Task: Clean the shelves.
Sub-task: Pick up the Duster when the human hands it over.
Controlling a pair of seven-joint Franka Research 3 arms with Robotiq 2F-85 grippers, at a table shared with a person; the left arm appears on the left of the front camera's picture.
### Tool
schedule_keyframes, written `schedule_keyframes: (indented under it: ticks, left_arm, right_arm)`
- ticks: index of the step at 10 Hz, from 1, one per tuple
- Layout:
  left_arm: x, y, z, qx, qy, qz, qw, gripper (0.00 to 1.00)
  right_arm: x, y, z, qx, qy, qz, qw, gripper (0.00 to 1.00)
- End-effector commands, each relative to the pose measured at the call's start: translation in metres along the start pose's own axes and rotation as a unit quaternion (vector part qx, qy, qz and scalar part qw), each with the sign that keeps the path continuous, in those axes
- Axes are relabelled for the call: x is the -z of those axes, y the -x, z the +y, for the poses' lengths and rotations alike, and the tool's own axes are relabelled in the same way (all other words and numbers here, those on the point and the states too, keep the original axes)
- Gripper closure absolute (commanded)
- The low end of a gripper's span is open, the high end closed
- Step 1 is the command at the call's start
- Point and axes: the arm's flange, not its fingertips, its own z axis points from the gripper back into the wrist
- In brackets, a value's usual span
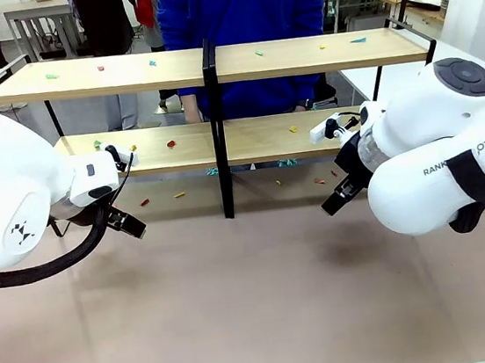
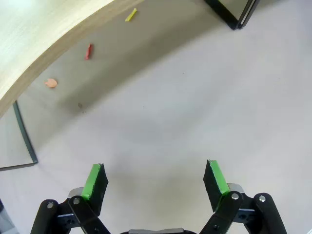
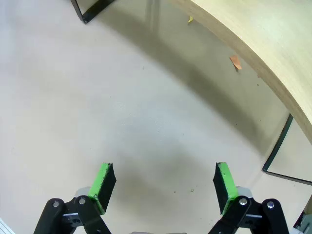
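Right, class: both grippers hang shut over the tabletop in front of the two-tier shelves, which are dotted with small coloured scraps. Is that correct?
Not quite: the grippers are open, not shut. The left wrist view shows the left gripper with jaws wide apart and empty; the right wrist view shows the same for the right gripper. The rest stands: tabletop, shelves, coloured scraps.

I see the shelves [image 1: 298, 59] across the frame's upper half; scraps [image 1: 170, 143] lie on them and on the table [image 1: 257, 304] beneath; a person [image 1: 243, 4] stands behind.
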Motion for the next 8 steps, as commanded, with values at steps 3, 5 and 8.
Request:
schedule_keyframes:
  ticks: [3, 5, 8]
  left_arm:
    - [0.0, 0.0, 0.0, 0.0, 0.0, 0.0, 1.0, 0.0]
    - [0.0, 0.0, 0.0, 0.0, 0.0, 0.0, 1.0, 0.0]
    - [-0.044, 0.019, -0.012, 0.091, 0.053, -0.015, 0.994, 0.0]
  right_arm:
    - [0.0, 0.0, 0.0, 0.0, 0.0, 0.0, 1.0, 0.0]
    - [0.0, 0.0, 0.0, 0.0, 0.0, 0.0, 1.0, 0.0]
    - [-0.043, 0.012, -0.012, -0.031, -0.019, 0.048, 0.998, 0.0]
